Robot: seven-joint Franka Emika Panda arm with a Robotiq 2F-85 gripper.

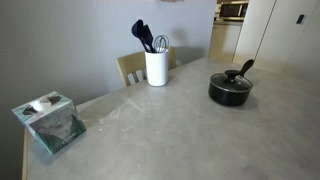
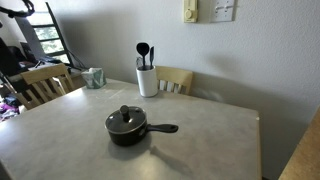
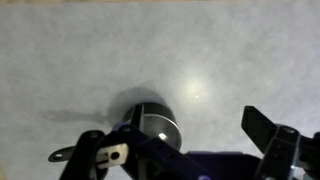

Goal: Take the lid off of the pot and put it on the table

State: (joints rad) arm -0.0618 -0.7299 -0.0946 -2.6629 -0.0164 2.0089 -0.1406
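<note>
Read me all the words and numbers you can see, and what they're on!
No words or numbers are readable anywhere.
Tissue box: just a blurry pattern.
Wall plates: too small to tell.
Pot and utensil holder: no labels show.

We see a light grey, faintly mottled table [image 2: 215, 140] with three things standing on it, well apart. A low black pot [image 2: 127, 130] sits near the middle, a white utensil holder [image 2: 147, 81] stands by the far edge, and a tissue box [image 2: 94, 77] sits at a corner.
</note>
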